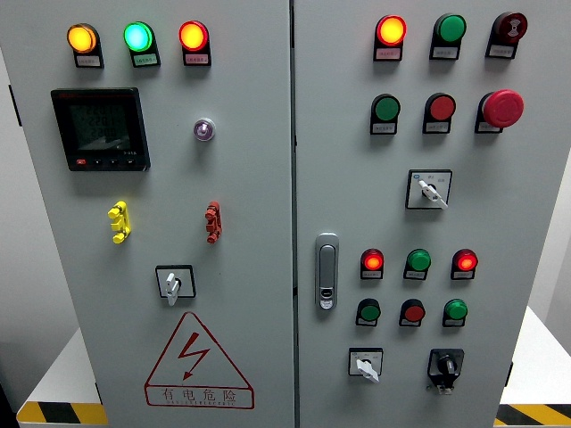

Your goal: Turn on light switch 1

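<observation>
Head view: a grey control cabinet (268,178) with two doors fills the frame, carrying lit indicator lamps, push buttons, a digital meter (100,129), a red emergency-stop button (502,108), a door handle (327,270) and four rotary selector switches (175,283); no label can be read, so which control is light switch 1 cannot be told. The likely fault is pressing a wrong neighbour, the controls being closely grouped; neither robot hand is visible, so their state and position relative to the switch cannot be judged.
</observation>
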You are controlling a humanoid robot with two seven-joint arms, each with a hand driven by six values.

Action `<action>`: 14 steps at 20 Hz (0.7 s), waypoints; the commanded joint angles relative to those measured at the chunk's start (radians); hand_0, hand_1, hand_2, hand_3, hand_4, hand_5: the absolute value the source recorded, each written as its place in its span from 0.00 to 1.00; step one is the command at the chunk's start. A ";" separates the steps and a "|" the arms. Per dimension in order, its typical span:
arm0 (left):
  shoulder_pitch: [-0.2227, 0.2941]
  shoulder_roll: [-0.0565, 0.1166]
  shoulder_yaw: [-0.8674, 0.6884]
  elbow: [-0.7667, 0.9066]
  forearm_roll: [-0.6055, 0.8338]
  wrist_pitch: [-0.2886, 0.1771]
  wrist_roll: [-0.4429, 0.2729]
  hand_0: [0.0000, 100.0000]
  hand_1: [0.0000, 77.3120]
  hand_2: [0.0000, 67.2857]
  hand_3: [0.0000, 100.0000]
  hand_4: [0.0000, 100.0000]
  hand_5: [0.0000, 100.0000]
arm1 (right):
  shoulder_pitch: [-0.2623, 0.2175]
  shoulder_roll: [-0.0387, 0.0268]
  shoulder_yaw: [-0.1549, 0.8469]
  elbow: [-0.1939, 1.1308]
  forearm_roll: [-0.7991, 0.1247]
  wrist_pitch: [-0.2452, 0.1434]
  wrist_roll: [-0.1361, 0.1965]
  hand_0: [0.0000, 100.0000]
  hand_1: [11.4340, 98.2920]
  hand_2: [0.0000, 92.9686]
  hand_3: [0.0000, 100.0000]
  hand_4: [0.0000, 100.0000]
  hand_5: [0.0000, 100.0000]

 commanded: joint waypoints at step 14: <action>0.049 -0.015 0.026 -0.729 0.011 -0.016 -0.015 0.00 0.14 0.16 0.09 0.37 0.21 | 0.000 0.0002 0.000 0.000 0.000 0.000 0.000 0.00 0.10 0.00 0.20 0.19 0.10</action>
